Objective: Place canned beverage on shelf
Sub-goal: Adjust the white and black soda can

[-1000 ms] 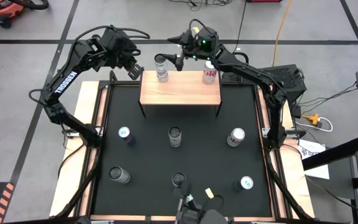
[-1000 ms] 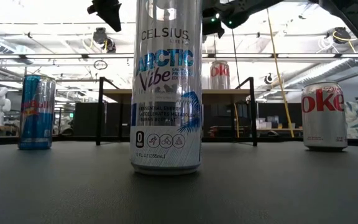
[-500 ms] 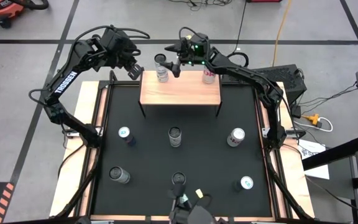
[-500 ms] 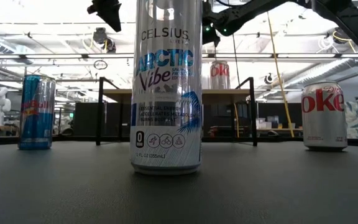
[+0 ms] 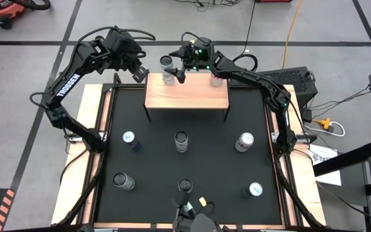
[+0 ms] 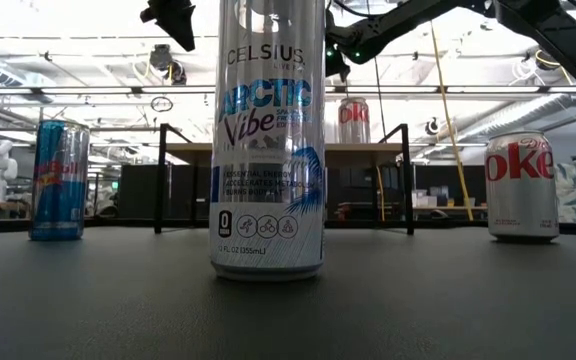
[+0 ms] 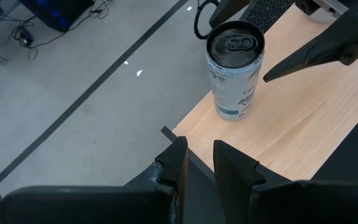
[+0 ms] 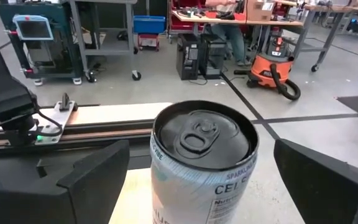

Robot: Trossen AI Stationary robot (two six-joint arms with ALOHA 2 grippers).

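High view: six cans [image 5: 181,141] stand below shelf [image 5: 187,95].

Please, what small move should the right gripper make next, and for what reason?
Probably advance a little, then close. The right gripper is open beside the Celsius can on the shelf, its fingers either side of the can but not yet gripping. The left gripper waits nearby.

Both arms are dark and jointed, trailing black cables. The left arm [image 5: 69,80] bears white lettering. A green light glows on the right arm's wrist [image 5: 197,50].
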